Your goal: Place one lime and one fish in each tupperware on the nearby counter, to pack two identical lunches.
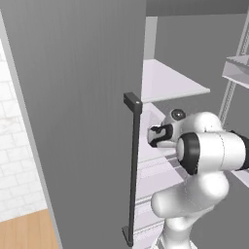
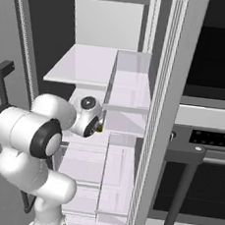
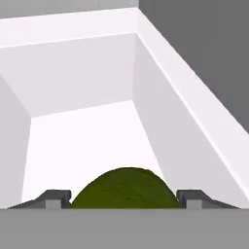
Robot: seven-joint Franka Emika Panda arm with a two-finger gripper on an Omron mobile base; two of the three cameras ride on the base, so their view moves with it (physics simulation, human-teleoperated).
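A: Where's the arm?

B: Reaching into the open fridge. In the left base view the fridge door (image 1: pixel 82 121) stands open in front of the camera, with its dark vertical handle (image 1: pixel 132 170) on the door's right edge. The wrist sits just right of that handle, level with the white drawers (image 1: pixel 155 170) below the shelf (image 1: pixel 170 80).

A: Claw state?

B: Claw (image 3: pixel 124 203) is spread wide. In the hand view the two dark fingertips (image 3: pixel 53 198) sit at the bottom, one either side of the lime (image 3: pixel 124 188). The lime fills the gap between them. Can't tell whether the pads actually touch it, so I'm not calling it gripped.

A: Where's the lime exactly?

B: Inside a white bin (image 3: pixel 194 112) in the fridge, at the near end, towards the right-hand wall. Dark yellow-green, rounded top showing, lower part cut off by the view's bottom edge. In the right base view a small green sliver of it (image 2: pixel 99 128) shows just beside the wrist, at the edge of the clear door bins (image 2: pixel 129 87).

A: Anything else around?

B: A strip of tan wooden floor at the lower left corner of the left base view, under the white tile wall (image 1: pixel 14 160). The right base view has an oven front (image 2: pixel 204 145) right of the fridge, and a dark bar handle (image 2: pixel 179 191) on the fridge's right door.
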